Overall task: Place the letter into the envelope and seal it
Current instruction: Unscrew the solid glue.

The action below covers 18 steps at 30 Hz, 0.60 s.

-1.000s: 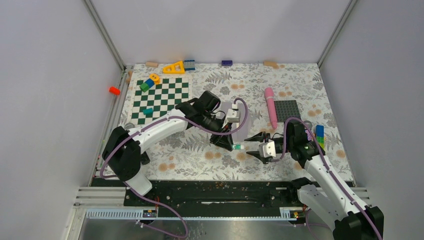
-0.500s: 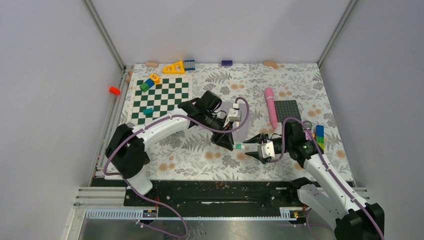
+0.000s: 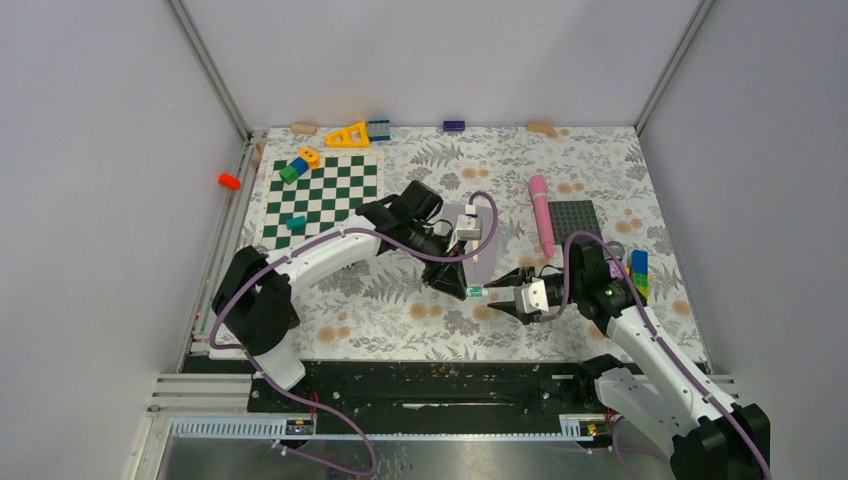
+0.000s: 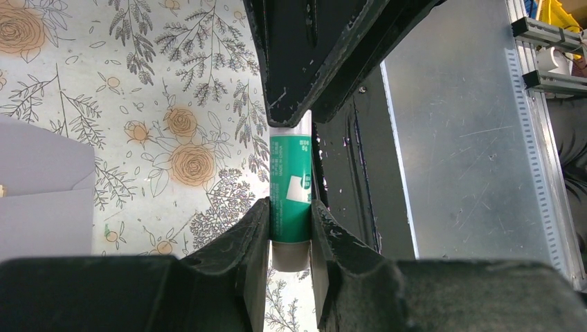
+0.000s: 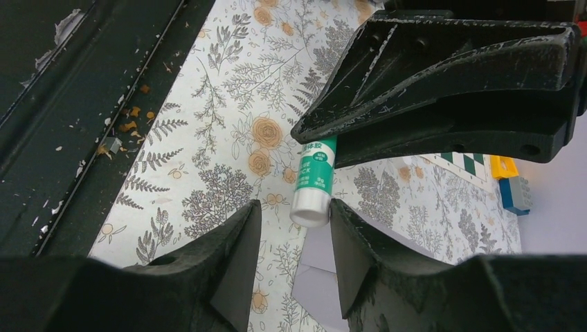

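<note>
The left fingers (image 4: 253, 228) are clamped on a green-and-white glue stick (image 4: 289, 183) above the floral desk (image 4: 138, 69). The right fingers (image 5: 239, 242) straddle its white end, apart. The pale lavender paper envelope (image 4: 41, 194) lies flat alongside, partly hidden under the left arm. A pink tube (image 3: 541, 213) and a dark studded plate (image 3: 575, 220) lie beyond.

So the envelope (image 3: 484, 262) is a flat, pale grey-lavender paper rectangle lying on the flowery cloth, just right of the chessboard (image 3: 322, 200) and a touch nearer the front edge, long side running front to back. A good chunk of it is covered from above. The left wrist view catches one end (image 4: 41, 207), where a slanted flap edge crosses it. The right wrist view also shows an end with a crease across it. Can't tell whether the flap's stuck down.
</note>
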Each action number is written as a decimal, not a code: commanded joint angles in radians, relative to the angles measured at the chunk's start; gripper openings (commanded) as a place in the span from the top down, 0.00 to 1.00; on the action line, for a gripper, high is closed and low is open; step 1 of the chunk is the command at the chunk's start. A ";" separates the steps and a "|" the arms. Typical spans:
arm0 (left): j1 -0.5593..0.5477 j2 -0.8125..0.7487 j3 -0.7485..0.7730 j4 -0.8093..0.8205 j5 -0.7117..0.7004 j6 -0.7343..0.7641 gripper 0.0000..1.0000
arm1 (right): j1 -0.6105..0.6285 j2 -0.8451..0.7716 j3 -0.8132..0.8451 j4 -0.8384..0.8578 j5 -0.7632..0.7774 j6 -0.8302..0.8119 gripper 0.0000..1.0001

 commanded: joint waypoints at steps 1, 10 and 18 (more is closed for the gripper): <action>0.004 -0.004 0.035 0.045 0.042 0.002 1.00 | 0.018 0.006 0.028 0.054 -0.033 0.062 0.52; 0.006 -0.015 0.033 0.047 0.040 0.002 1.00 | 0.032 0.024 0.008 0.192 -0.004 0.204 0.60; 0.017 -0.065 0.004 0.093 0.020 -0.018 1.00 | 0.033 0.027 0.001 0.210 -0.012 0.271 0.58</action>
